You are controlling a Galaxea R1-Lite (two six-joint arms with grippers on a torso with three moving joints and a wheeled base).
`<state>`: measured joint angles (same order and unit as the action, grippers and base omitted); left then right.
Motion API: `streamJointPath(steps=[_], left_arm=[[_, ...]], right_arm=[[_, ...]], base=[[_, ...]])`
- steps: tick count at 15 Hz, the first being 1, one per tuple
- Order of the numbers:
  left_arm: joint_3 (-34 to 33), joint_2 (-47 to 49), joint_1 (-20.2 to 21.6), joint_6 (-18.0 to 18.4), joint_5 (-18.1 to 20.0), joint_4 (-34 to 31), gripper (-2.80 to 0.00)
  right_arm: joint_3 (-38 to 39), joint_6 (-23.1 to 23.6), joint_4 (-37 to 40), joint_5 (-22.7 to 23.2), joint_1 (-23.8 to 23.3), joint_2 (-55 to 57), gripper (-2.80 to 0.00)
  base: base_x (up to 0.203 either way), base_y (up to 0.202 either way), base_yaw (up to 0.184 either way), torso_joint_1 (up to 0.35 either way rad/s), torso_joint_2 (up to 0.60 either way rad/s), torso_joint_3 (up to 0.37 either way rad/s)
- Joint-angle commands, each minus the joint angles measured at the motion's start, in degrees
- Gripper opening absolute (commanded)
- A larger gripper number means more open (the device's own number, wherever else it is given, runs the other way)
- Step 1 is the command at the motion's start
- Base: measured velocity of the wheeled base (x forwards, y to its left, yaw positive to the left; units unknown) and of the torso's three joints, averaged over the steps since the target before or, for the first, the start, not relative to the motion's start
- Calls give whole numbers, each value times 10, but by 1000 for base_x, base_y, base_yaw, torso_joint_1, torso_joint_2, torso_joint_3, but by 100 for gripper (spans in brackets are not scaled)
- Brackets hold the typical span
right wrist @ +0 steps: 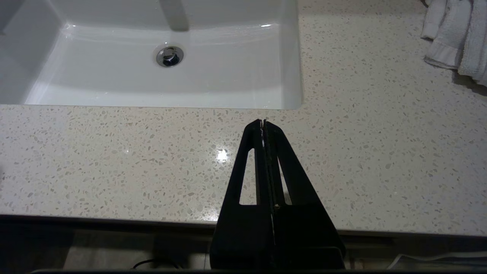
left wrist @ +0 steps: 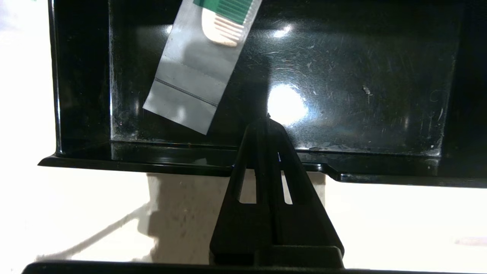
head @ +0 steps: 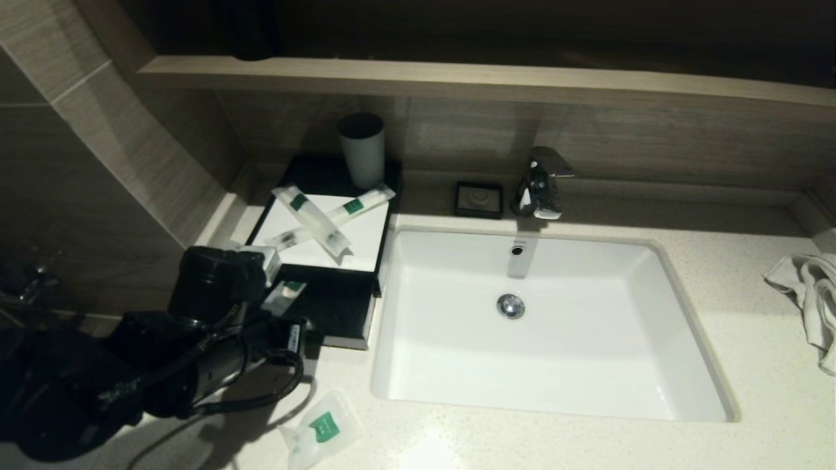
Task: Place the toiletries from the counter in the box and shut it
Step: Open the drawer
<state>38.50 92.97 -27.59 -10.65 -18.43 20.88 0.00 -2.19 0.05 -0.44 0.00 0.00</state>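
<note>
A black open box point(head: 343, 316) stands on the counter left of the sink. A comb packet point(head: 285, 294) lies inside it, and also shows in the left wrist view point(left wrist: 198, 72). Behind the box, two long packets with green labels point(head: 326, 219) lie crossed on a white surface. A small packet with a green label point(head: 321, 427) lies on the counter in front. My left gripper point(left wrist: 268, 120) is shut and empty, its tips above the box's near rim point(left wrist: 152, 161). My right gripper point(right wrist: 263, 122) is shut and empty over the counter in front of the sink.
The white sink point(head: 555, 365) fills the middle, with a faucet point(head: 541, 183) and a black soap dish point(head: 479, 199) behind it. A cup point(head: 361, 149) stands behind the box. A white towel point(head: 813, 294) lies at the far right. A wall is close on the left.
</note>
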Motion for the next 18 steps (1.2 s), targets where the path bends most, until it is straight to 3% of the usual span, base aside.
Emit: streamJointPath(steps=[1,12,18], left_arm=[[-20,-20,0,1,-2,2,-280],[-91,-81,-19,-1,0,1,-280],[-70,-94,-21,0,-1,-12,-280]], right_arm=[[0,0,0,0,0,0,-280],[0,0,0,0,0,0,-280],[0,0,0,0,0,0,-280]], base=[[0,0,0,0,0,0],[0,0,0,0,0,0],[0,0,0,0,0,0]])
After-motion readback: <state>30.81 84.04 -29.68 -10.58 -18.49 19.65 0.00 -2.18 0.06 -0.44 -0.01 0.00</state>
